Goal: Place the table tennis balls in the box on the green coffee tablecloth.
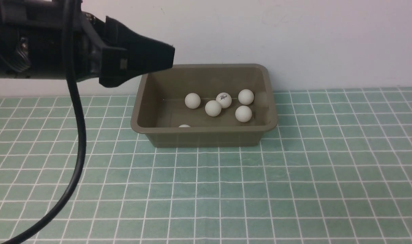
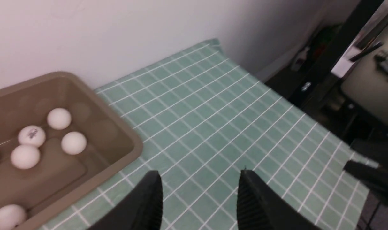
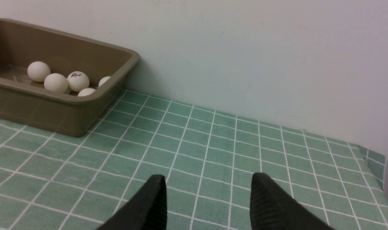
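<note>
Six table tennis balls [image 1: 213,108] in the box [image 1: 206,130], both grippers empty

Across the foreground of the front view, see green coffee tablecloth [image 1: 199,189], bare but for a black cable at left. Outside that view, but visible from its own wrist, find the right gripper [image 3: 209,176] with fingertips well parted and nothing between. At upper left of the frame, over the box's far left corner, note the left gripper [image 2: 199,174]: also spread, also without a hold. Just above centre, look into the box: five balls in plain sight, a sixth mostly hidden behind the near wall. Beyond, at the top of the frame, pale wall [image 1: 328,44].

Judge as probably complete, or nearly so. If handling any ball again, expect very light, smooth, thin-shelled and quick to roll. Pinch gently across the widest part, from opposite sides; squeeze hard and risk a dent.
</note>
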Motion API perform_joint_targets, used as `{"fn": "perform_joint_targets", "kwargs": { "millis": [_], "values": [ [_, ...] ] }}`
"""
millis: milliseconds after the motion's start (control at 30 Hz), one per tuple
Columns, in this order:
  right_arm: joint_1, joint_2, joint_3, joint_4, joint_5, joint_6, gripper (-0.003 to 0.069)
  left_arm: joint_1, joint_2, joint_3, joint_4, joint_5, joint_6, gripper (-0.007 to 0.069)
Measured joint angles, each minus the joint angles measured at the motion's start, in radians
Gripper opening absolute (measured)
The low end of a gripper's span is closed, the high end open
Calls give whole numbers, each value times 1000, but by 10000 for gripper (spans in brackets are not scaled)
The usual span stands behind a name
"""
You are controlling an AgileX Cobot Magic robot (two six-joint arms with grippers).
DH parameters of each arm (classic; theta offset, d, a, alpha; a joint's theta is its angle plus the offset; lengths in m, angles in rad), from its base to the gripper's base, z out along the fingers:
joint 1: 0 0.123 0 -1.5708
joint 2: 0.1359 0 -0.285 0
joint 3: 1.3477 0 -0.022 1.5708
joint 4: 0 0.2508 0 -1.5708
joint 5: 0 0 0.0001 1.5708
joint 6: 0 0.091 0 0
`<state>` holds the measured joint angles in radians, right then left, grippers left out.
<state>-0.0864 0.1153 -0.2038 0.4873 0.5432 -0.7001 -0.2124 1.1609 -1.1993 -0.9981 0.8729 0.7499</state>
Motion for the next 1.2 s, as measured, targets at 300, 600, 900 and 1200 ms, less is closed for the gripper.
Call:
{"fn": "perform_joint_targets", "kwargs": {
  "millis": [300, 600, 900, 1200],
  "values": [
    [0, 0, 0, 0, 60, 0, 336, 0, 0, 0, 17, -18, 39, 300],
    [0, 0, 0, 0, 137, 0, 336, 32, -65, 1, 403, 42, -25, 300],
    [0, 0, 0, 0, 138, 0, 336, 137, -345, 131, 715, 69, -366, 300],
    [0, 0, 0, 0, 138, 0, 336, 339, -592, 423, 748, -76, -403, 300]
  ]
}}
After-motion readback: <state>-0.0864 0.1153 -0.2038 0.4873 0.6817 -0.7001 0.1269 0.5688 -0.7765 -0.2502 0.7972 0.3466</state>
